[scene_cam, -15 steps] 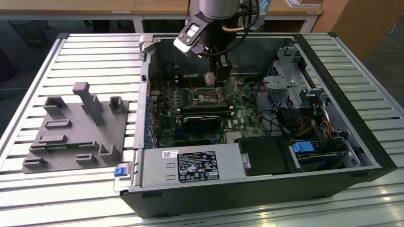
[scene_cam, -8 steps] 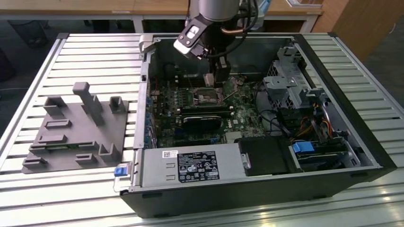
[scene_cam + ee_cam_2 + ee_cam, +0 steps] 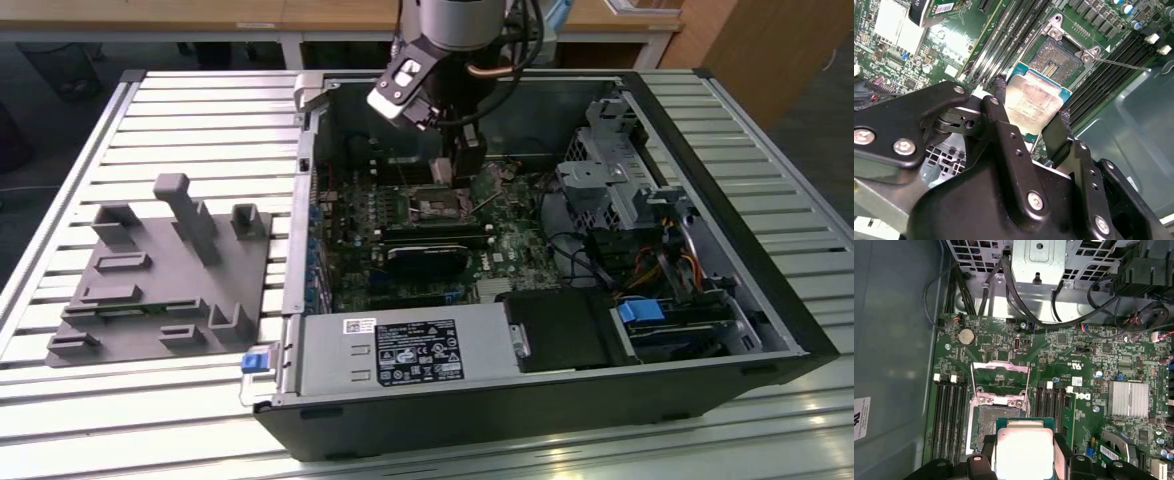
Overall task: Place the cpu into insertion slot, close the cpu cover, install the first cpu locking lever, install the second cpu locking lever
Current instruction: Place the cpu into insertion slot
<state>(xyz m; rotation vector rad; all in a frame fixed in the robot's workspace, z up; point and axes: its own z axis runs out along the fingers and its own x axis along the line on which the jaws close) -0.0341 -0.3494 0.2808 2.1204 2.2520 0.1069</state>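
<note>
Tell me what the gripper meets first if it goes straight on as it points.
Probably the open insertion slot: the gripper holds the cpu above it, with the cover swung open. Depth is unclear.

Exterior view high above open case [image 3: 534,425], both wrist views close, sharing the insertion slot [image 3: 1056,57]

The arm [image 3: 461,40] reaches down into the open computer case [image 3: 534,420], jaws just over the insertion slot [image 3: 438,203].
</note>
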